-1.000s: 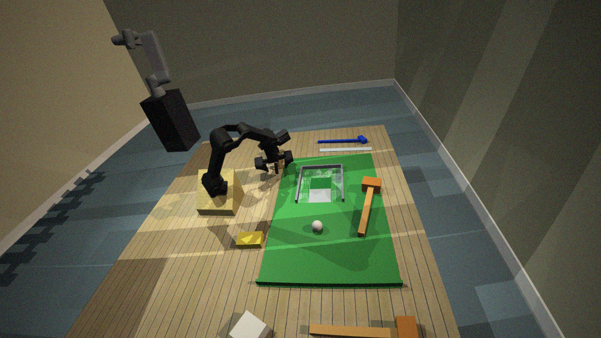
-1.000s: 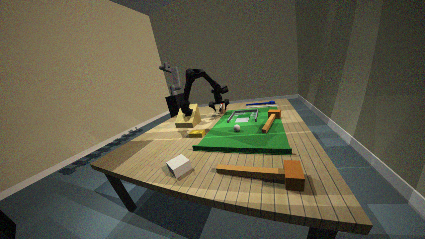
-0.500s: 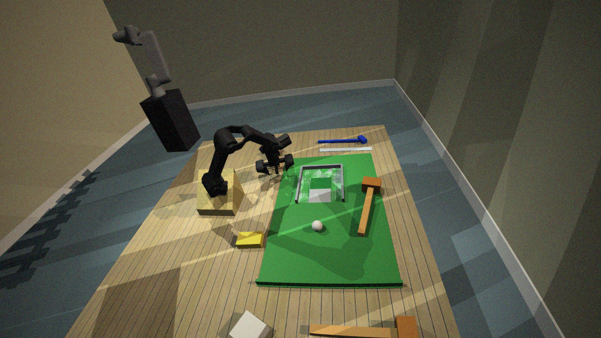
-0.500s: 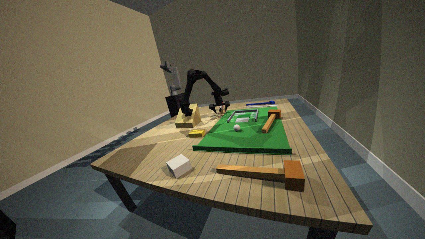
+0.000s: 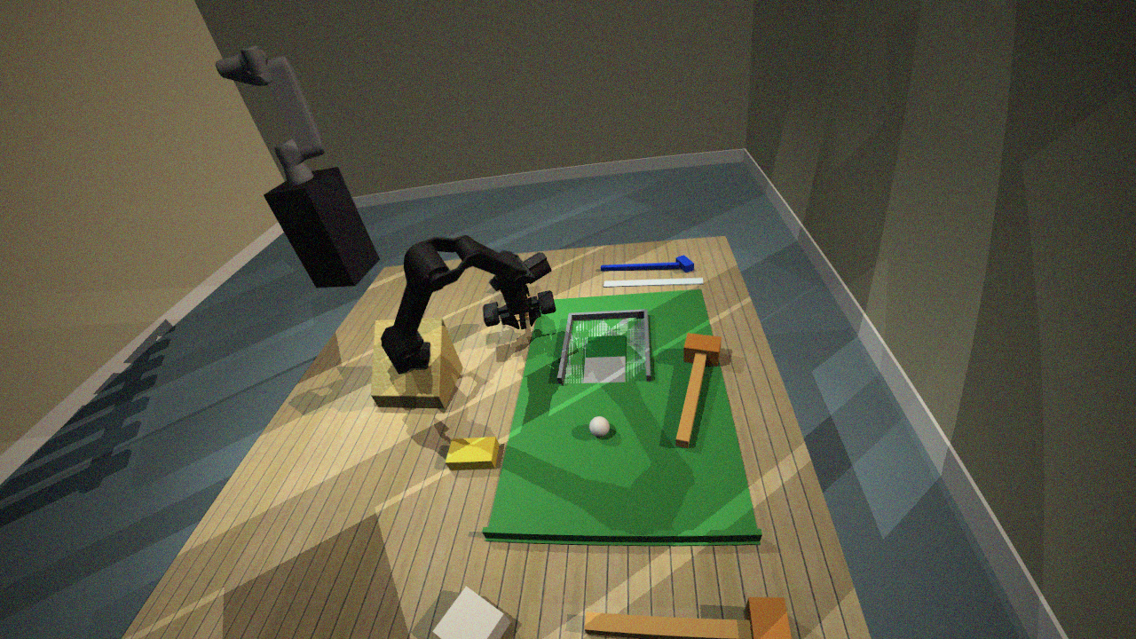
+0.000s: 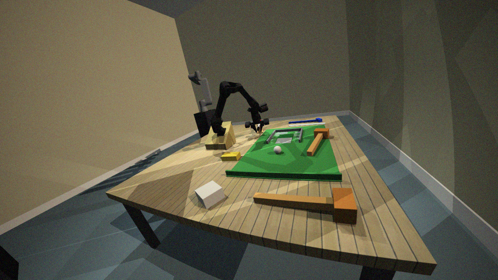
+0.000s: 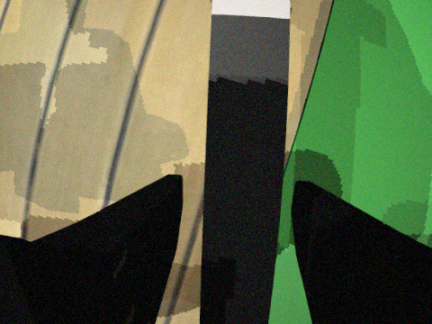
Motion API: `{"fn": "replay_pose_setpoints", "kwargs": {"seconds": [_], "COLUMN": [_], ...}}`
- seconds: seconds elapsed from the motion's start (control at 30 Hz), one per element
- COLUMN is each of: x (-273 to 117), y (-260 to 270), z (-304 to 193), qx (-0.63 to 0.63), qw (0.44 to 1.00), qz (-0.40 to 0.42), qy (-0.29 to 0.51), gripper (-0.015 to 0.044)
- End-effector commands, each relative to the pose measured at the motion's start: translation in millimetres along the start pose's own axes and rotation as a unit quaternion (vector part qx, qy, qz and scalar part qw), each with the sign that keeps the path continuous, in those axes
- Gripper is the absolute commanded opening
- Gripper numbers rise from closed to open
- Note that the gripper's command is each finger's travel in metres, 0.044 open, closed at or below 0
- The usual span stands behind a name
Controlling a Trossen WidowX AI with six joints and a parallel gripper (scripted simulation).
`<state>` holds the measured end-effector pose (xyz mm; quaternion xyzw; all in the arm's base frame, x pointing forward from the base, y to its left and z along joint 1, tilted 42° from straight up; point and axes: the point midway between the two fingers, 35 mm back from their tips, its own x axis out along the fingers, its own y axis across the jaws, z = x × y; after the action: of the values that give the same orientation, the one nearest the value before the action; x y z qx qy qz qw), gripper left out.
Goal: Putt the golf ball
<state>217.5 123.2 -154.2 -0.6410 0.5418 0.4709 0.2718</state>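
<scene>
The putter shows in the wrist view as a long dark grip [image 7: 247, 135] with a white part at the top edge; its red head is not clearly visible. My gripper [image 5: 522, 324] [image 6: 258, 130] [image 7: 238, 193] points down beside the mat's left edge. Its fingers stand partly closed on either side of the grip, with a visible gap at the left and a narrow one at the right. The white golf ball [image 5: 599, 426] [image 6: 277, 149] rests on the green mat [image 5: 619, 508] [image 6: 285, 167]. The light grey ramp [image 5: 605, 370] [image 6: 284, 140] leads to the raised green inside a low grey wall [image 5: 607, 315].
An orange mallet [image 5: 692, 397] [image 6: 316, 143] lies on the mat's right side; another mallet [image 6: 295, 202] lies at the front. A yellow block [image 5: 472, 452] and a white block [image 6: 209, 193] are on the table. A blue mallet [image 5: 643, 266] and a white bar [image 5: 652, 282] lie behind the mat.
</scene>
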Motion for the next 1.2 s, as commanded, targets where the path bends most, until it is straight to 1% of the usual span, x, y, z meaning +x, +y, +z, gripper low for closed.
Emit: {"fn": "replay_pose_setpoints", "kwargs": {"seconds": [0.0,0.03,0.13,0.33,0.43,0.7,0.87,0.93,1.17], "x": [0,0,0,-7,-25,-91,-97,-93,-117], "y": [0,0,0,-1,-4,-1,0,-5,-22], "z": [0,0,0,3,8,26,27,22,-27], "qx": [0.0,0.0,0.0,0.0,0.0,0.0,0.0,0.007,0.13], "qw": [1.0,1.0,1.0,1.0,1.0,1.0,1.0,1.0,0.991], "qz": [0.0,0.0,0.0,0.0,0.0,0.0,0.0,-0.008,-0.024], "qy": [0.0,0.0,0.0,0.0,-0.001,-0.002,-0.002,0.0,0.002], "gripper": [0.0046,0.002,0.0,0.0,0.0,0.0,0.0,0.0,0.0]}}
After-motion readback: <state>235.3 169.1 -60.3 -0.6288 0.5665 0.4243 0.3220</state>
